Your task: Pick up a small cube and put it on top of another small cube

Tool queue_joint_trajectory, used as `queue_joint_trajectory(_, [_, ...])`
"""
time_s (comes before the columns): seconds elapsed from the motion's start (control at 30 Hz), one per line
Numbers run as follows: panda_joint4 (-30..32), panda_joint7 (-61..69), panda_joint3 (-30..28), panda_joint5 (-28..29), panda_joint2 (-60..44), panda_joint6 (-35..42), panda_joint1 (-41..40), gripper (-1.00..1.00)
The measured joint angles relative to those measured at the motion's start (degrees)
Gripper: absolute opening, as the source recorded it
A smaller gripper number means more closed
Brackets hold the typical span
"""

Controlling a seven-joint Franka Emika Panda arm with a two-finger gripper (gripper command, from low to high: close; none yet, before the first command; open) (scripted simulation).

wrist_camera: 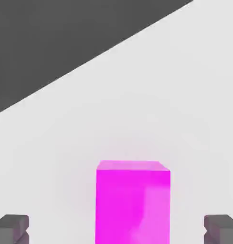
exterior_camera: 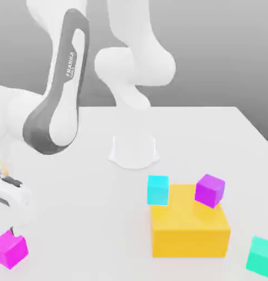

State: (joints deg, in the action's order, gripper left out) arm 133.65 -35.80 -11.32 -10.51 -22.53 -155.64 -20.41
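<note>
The small cube [exterior_camera: 10, 249], bright magenta-pink and matte, rests on the white table near the front at the exterior view's left. My gripper [exterior_camera: 11, 228] hangs right above it, the hand coming in from that view's left edge. In the hand view the small cube [wrist_camera: 132, 202] stands between my two dark fingertips [wrist_camera: 13, 229], which are spread wide on either side with a gap to each. The gripper [wrist_camera: 117, 232] is open and grips nothing.
A large yellow block [exterior_camera: 190, 233] sits front right in the exterior view, with a violet-purple cube [exterior_camera: 209, 190] on its top. A cyan cube [exterior_camera: 157, 190] is at its back-left corner, a teal cube [exterior_camera: 261, 256] at the front right. The arm's base [exterior_camera: 133, 151] stands mid-table.
</note>
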Motion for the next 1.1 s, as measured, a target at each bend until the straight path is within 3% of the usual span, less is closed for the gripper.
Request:
queue_joint_trajectory(0.07, [-0.83, 1.15, 1.59, -1.52, -4.11, -3.12, -1.36, 0.0])
queue_joint_trajectory(0.1, [-1.08, 1.46, 2.09, -1.94, -5.31, -4.06, -1.78, -1.0])
queue_joint_trajectory(0.33, [-1.05, 1.39, 2.07, -1.85, -5.19, -3.93, -1.79, -1.0])
queue_joint_trajectory(0.5, [1.19, -1.36, -0.46, 2.07, 3.9, 2.8, 0.62, -1.0])
queue_joint_trajectory(0.77, [10.79, -3.16, 4.95, 8.07, 20.85, 9.6, 9.51, -1.0])
queue_joint_trajectory(1.1, [23.11, -0.27, 12.07, 8.59, 41.65, 18.0, 19.75, -1.0])
